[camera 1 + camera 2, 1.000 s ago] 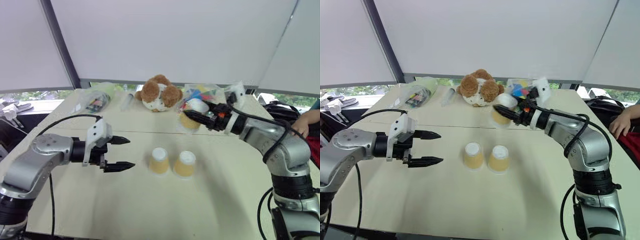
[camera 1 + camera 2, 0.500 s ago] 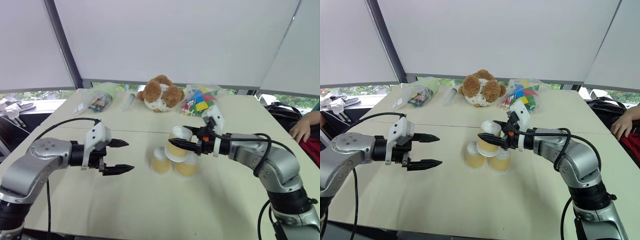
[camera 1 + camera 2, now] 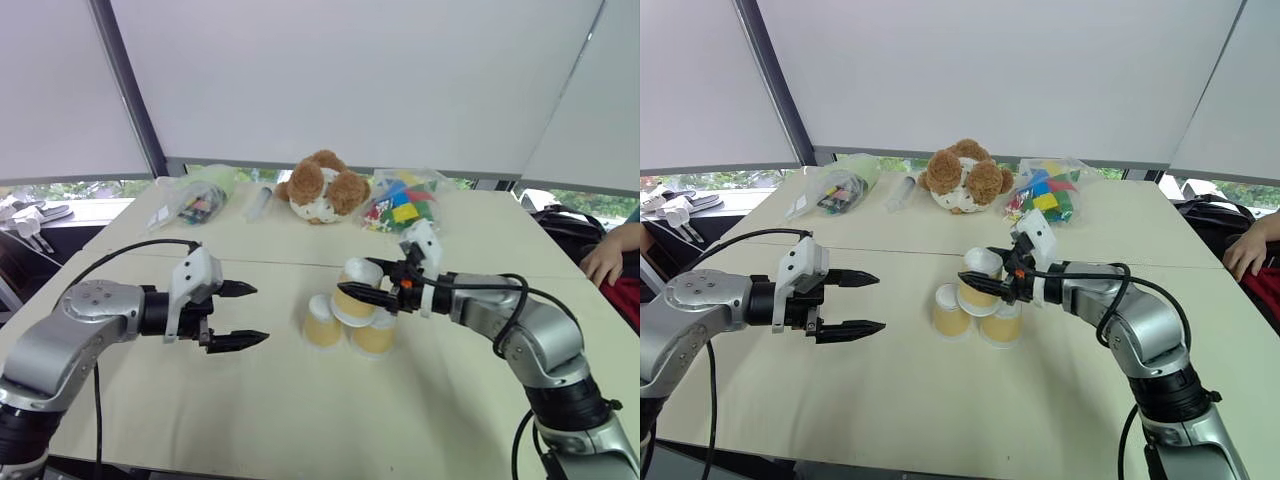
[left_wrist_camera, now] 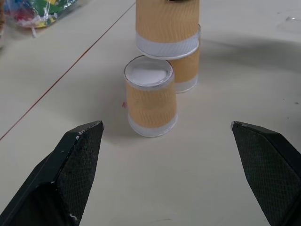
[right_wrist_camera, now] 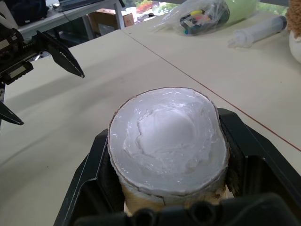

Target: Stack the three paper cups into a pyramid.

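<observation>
Lowered: right fingers (image 3: 358, 284) clamp third cup (image 3: 355, 292) atop two cups (image 3: 322, 322); left fingers (image 3: 235, 315) wide, empty.

Teddy bear (image 3: 321, 187) between two bags (image 3: 192, 201)

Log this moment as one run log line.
right gripper: shut on third cup, over two base cups | left gripper: open, empty | pyramid: unfinished

Both head eyes look forward and down over the desk (image 3: 250, 400). The left wrist view sits low, near the cups (image 4: 151, 101); the right wrist view looks closely onto one cup's base.
</observation>
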Robot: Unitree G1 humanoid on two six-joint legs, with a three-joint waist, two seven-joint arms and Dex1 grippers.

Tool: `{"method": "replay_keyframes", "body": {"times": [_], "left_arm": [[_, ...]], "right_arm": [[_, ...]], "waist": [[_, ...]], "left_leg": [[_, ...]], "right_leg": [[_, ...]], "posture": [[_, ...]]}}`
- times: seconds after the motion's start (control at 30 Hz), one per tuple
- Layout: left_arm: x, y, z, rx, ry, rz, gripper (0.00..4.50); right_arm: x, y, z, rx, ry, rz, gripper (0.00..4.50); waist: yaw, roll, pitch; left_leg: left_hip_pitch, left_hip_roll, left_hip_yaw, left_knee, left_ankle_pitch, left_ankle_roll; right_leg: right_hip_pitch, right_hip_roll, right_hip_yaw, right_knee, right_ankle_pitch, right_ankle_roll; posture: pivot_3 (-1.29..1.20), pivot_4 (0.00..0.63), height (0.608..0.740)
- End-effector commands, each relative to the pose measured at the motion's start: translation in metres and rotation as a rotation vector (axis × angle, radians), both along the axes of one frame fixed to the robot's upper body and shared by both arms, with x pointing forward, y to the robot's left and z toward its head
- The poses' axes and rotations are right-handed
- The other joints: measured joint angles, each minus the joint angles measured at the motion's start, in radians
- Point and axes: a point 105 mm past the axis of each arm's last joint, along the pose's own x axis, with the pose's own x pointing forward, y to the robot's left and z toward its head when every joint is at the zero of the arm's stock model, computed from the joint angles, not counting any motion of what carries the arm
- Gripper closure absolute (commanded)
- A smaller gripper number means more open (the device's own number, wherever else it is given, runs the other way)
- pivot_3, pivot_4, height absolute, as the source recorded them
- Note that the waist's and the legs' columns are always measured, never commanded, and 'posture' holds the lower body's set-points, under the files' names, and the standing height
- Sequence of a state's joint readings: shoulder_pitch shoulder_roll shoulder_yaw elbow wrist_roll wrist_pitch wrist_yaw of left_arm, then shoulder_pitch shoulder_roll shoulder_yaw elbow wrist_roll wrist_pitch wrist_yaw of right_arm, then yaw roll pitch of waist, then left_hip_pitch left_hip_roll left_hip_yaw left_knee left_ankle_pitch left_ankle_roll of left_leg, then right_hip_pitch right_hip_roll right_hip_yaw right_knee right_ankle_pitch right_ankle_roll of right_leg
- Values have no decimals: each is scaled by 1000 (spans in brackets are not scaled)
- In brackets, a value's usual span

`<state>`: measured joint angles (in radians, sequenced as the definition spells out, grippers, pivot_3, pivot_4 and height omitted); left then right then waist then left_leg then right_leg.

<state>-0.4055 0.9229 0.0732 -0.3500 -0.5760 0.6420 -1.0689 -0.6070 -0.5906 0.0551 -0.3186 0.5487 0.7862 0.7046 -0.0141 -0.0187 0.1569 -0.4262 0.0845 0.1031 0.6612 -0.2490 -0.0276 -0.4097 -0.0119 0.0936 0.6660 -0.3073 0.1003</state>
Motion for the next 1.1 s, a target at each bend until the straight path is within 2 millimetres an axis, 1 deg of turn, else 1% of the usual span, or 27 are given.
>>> {"method": "replay_keyframes", "body": {"times": [0.03, 0.1, 0.13, 0.23, 0.37, 0.5, 0.57, 0.67, 0.73, 0.8, 0.87, 0.93, 1.0, 1.03, 1.1], "left_arm": [[-1, -2, 7, -4, -48, -9, 0], [-1, -2, 7, -7, -50, -7, 0], [-1, -2, 7, -7, -50, -5, 0], [0, -2, 7, -10, -50, -2, 0], [1, -2, 6, -14, -51, 3, 0], [2, 1, 8, -29, -42, 12, 0], [3, 2, 8, -35, -37, 17, 0], [6, 7, 7, -51, -22, 36, 0], [7, 12, 5, -61, -9, 53, 0], [8, 18, 3, -71, 13, 80, 0], [5, 25, -2, -66, 36, 107, 0], [1, 30, -7, -73, 61, 133, 0], [-2, 35, -10, -92, 82, 167, 0], [-3, 36, -11, -97, 88, 179, 0], [-6, 37, -18, -112, 100, 212, 0]], "right_arm": [[-1, 3, 7, -2, -47, 9, 1196], [0, 2, 5, -6, -46, 5, 330], [0, 2, 5, -8, -46, 3, 71], [1, 1, 5, -11, -49, -4, 71], [-1, 0, 11, 4, -59, 3, 71], [-10, -4, 24, 36, -68, 36, 71], [-12, -5, 28, 44, -68, 43, 71], [-19, -13, 39, 61, -68, 56, 71], [-26, -22, 54, 109, -71, 60, 71], [-28, -42, 76, 197, -71, 22, 71], [-37, -66, 87, 241, -36, -13, 71], [-46, -86, 82, 217, 15, -61, 71], [-57, -109, 57, 127, 104, -136, 71], [-61, -116, 49, 99, 131, -157, 71], [-69, -132, 23, 48, 206, -214, 71]], "waist": [[0, 0, 0], [0, 0, 0], [0, 0, 0], [0, 0, 0], [0, 0, 0], [1, 0, 0], [1, 0, 0], [0, 0, 0], [2, 0, 0], [1, 0, 0], [2, 0, 0], [5, -1, 0], [6, -3, -2], [5, -4, -2], [1, -4, -2]], "left_leg": [[0, 0, 0, 0, 0, 0], [0, 0, 0, 0, 0, 0], [0, 0, 0, 0, 0, 0], [0, 0, 0, 0, 0, 0], [0, 0, 0, 0, 0, 0], [0, 0, 0, 0, 0, 0], [0, 0, 0, 0, 0, 0], [0, 0, 0, 0, 0, 0], [0, 0, 0, 0, 0, 0], [0, 0, 0, 0, 0, 0], [0, 0, 0, 0, 0, 0], [0, 0, 0, -1, 0, 0], [0, 0, 0, -2, 0, 1], [0, 0, -1, -3, -1, 1], [0, 0, -1, -3, -1, 1]], "right_leg": [[0, 0, 0, 0, 0, 0], [0, 0, 0, 0, 0, 0], [0, 0, 0, 0, 0, 0], [0, 0, 0, 0, 0, 0], [0, 0, 0, 0, 0, 0], [0, 0, 0, 0, 0, 0], [0, 0, 0, 0, 0, 0], [0, 0, 0, 0, 0, 0], [0, 0, 0, 0, 0, 0], [0, 0, 0, 0, 0, 0], [0, 0, 0, 0, 0, 0], [0, -1, 0, -1, 0, 0], [1, -1, 0, -2, 0, 0], [2, -1, 0, -3, 0, 0], [2, -1, 0, -4, 0, 0]], "posture": [[0, 150, 739], [0, 150, 739], [0, 150, 739], [0, 150, 739], [0, 150, 739], [0, 150, 739], [0, 150, 739], [0, 150, 739], [0, 150, 739], [0, 150, 739], [0, 150, 739], [0, 150, 739], [0, 150, 739], [0, 150, 739], [0, 150, 739]]}}
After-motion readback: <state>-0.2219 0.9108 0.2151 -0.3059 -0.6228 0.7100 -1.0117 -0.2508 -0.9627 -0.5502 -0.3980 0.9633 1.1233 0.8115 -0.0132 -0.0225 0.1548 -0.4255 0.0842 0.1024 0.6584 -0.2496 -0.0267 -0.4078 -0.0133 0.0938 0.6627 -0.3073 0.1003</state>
